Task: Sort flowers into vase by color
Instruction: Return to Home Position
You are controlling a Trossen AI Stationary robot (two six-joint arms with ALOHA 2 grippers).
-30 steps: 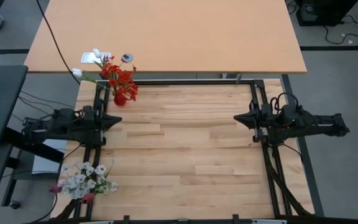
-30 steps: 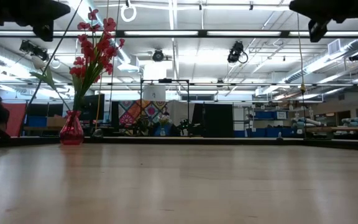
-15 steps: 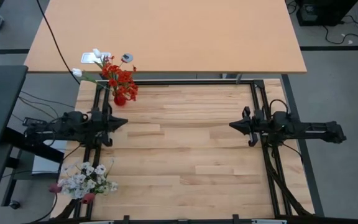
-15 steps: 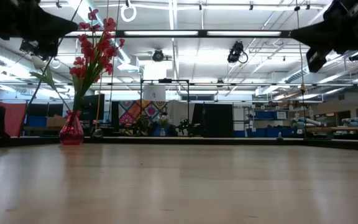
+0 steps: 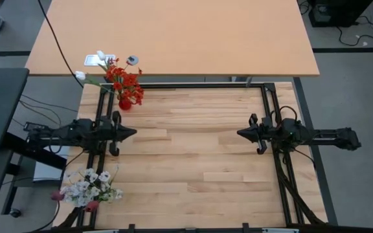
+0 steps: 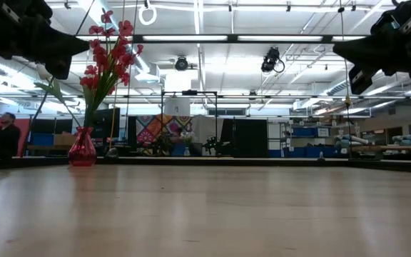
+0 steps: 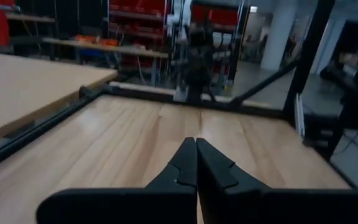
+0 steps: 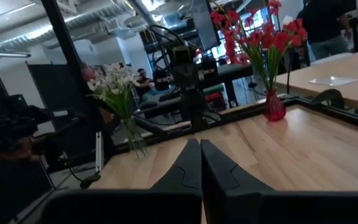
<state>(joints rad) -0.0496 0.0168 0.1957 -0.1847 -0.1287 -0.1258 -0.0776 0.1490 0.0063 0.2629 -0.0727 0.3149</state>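
A red glass vase (image 5: 124,103) stands at the table's far left and holds red blossom clusters (image 5: 125,81); a stalk with white buds (image 5: 100,56) leans out of it. It also shows in the low view (image 6: 82,150) and the right wrist view (image 8: 273,106). A clear vase (image 8: 133,138) at the near left holds small white blooms (image 5: 90,186) and dark maroon buds (image 5: 57,195). My left gripper (image 5: 133,133) is shut and empty above the table's left side, its fingertips together in the left wrist view (image 7: 196,142). My right gripper (image 5: 239,134) is shut and empty above the right side, its fingertips together in the right wrist view (image 8: 200,143).
A black frame (image 5: 264,110) runs round the light wooden table (image 5: 193,162). A second, larger table (image 5: 173,32) stands beyond the far edge, with small items (image 5: 132,60) on it. People show in the room behind (image 6: 6,135).
Both grippers have moved toward the table's middle, the left toward the right edge and the right toward the left edge. In the low view both have come down a little. The vases and flowers have stayed where they were.
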